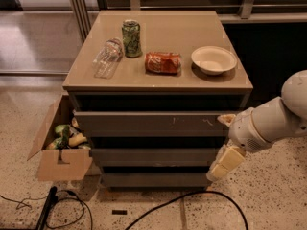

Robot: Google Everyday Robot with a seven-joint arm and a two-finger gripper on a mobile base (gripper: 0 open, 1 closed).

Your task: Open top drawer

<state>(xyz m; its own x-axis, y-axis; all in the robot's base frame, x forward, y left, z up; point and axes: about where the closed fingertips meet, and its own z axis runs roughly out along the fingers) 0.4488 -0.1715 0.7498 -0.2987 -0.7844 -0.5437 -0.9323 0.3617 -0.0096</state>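
Just under the top of a low grey-brown cabinet (192, 32), the top drawer (144, 123) sits pushed in, its flat, handle-less front marked by pale scratches right of centre. Two narrower drawer fronts (153, 156) are stacked beneath it.

At the drawer's right end is the robot's gripper (218, 147), on a white arm (273, 121) reaching in from the right. Its jaws are spread wide: the upper finger (224, 119) lies level with the drawer front at its right edge, and the lower finger (225, 161) hangs down beside the lower drawers. Whether either finger touches the cabinet cannot be told.

On the cabinet top stand an upright green can (131, 38) and a white bowl (214, 59). Between them a red can (163, 62) lies on its side. A clear plastic bottle (108, 56) lies just left of the green can.

To the cabinet's left, an open cardboard box (62, 164) sits on the speckled floor (283, 195) with green and pale items inside. A black cable (192, 199) curves across the floor in front.
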